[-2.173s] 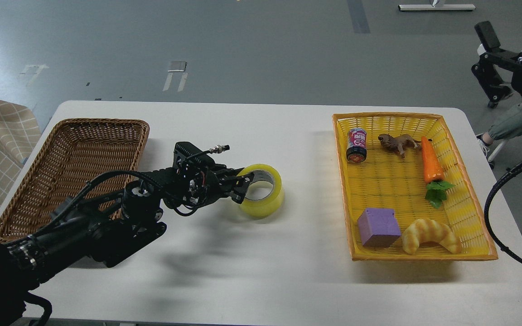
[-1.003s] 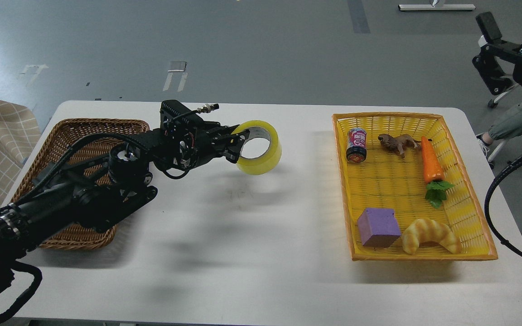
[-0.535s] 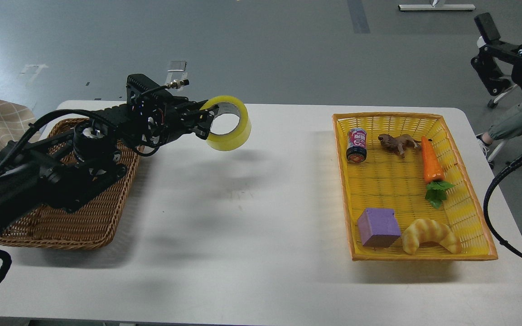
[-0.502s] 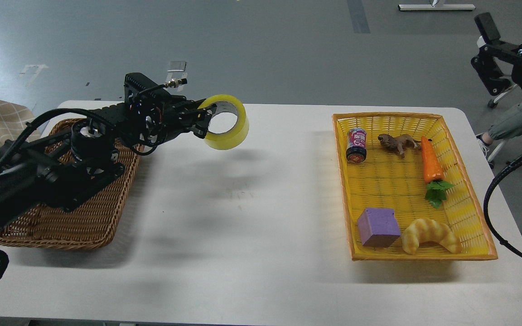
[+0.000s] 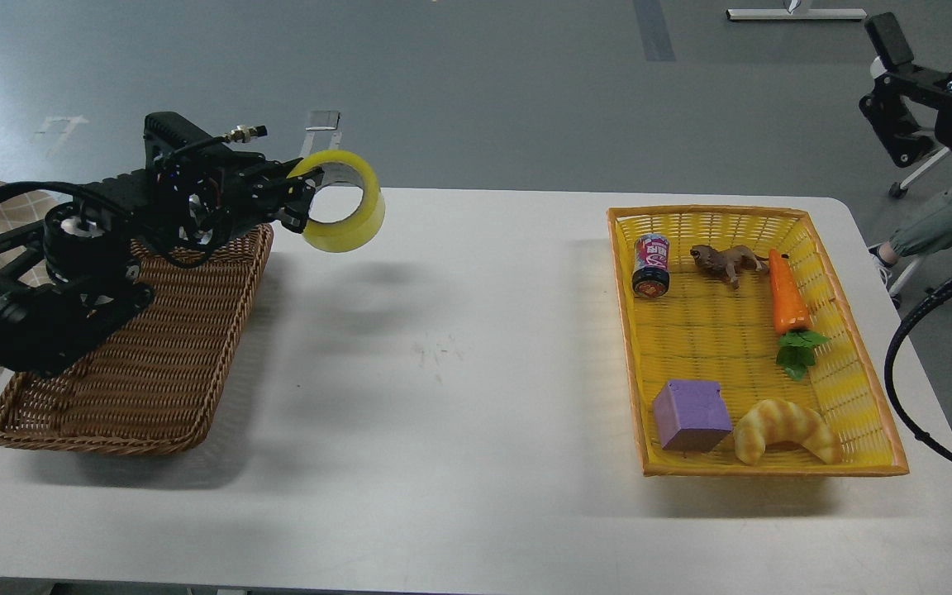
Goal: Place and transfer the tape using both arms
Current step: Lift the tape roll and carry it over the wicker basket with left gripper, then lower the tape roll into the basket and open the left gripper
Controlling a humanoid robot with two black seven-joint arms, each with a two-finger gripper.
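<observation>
The tape (image 5: pixel 358 225), a yellow roll with a grey-white core, hangs in the air above the table's far left part, just right of the brown wicker basket (image 5: pixel 154 364). My left gripper (image 5: pixel 304 198) is shut on the roll's left rim, one finger inside the core and one outside. The left arm reaches in over the wicker basket. My right gripper (image 5: pixel 891 89) is raised at the far upper right, off the table, with its two fingers apart and nothing between them.
A yellow plastic basket (image 5: pixel 856 364) on the right holds a can (image 5: pixel 650 264), a toy animal (image 5: pixel 722 261), a carrot (image 5: pixel 787 299), a purple block (image 5: pixel 691 413) and a croissant toy (image 5: pixel 786 430). A black cable (image 5: pixel 906 347) hangs at the right edge.
My left gripper has lifted the tape off the table and carried it up and to the left, toward the wicker basket. The right arm has barely moved.
</observation>
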